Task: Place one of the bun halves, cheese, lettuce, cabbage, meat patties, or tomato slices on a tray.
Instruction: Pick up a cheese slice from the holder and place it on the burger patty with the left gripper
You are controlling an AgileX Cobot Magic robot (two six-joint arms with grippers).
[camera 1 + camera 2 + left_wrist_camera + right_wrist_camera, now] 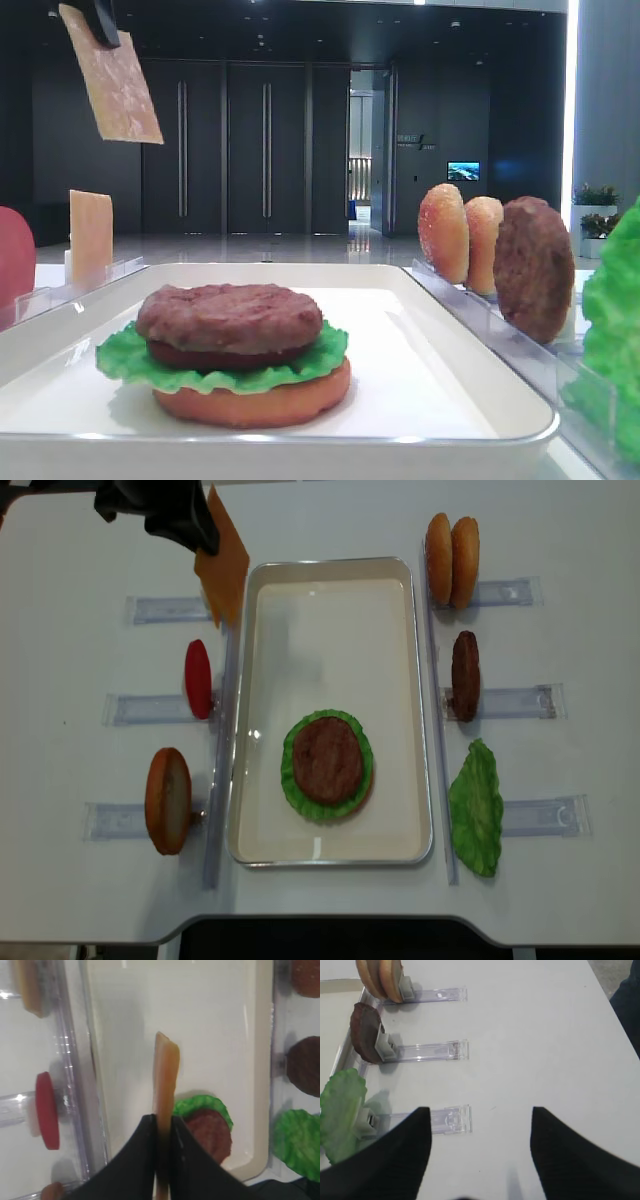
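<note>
My left gripper (195, 522) is shut on a pale orange cheese slice (222, 572), which hangs in the air over the far left corner of the white tray (330, 566). In the left wrist view the jaws (161, 1117) pinch the cheese (166, 1070) edge-on, above the tray (260, 1060). On the tray lies a stack: a flat bun half (250, 400), lettuce (130, 355) and a meat patty (327, 758) on top. My right gripper (480, 1111) is open and empty over bare table, to the right of the racks.
Clear racks flank the tray. The left ones hold a second cheese slice (90, 235), a tomato slice (198, 678) and a bun half (168, 800). The right ones hold two bun halves (450, 548), a patty (465, 675) and lettuce (475, 805).
</note>
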